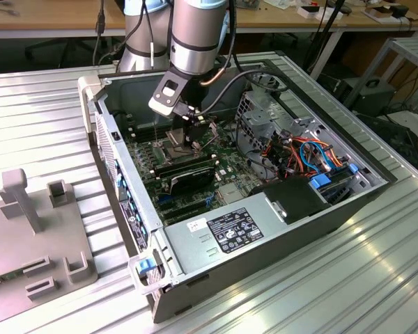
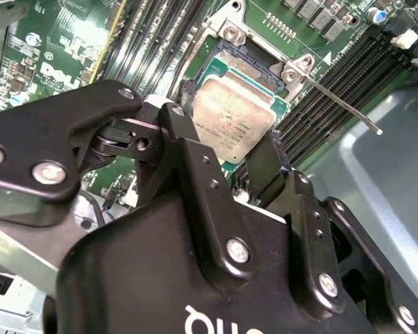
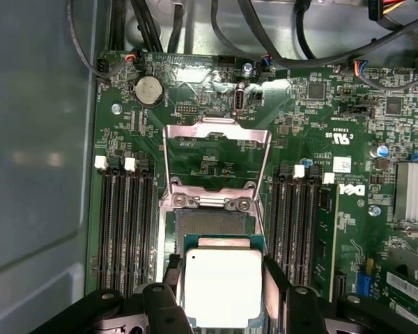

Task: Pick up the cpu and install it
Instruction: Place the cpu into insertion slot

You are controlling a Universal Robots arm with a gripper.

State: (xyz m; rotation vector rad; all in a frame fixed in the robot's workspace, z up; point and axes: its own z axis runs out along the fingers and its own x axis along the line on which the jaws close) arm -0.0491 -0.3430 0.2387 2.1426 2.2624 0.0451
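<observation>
One robot arm's gripper (image 1: 195, 136) reaches into a single open computer case (image 1: 115, 149), its two fingers (image 3: 173, 275) clamped narrowly on opposite sides of the one cpu (image 3: 223, 289). In the first wrist view the chip sits over the lone socket (image 3: 212, 226), between two banks of memory slots (image 3: 125, 229). One load plate (image 3: 216, 139) stands swung open, with one coin battery (image 3: 148, 89) beyond it.
</observation>
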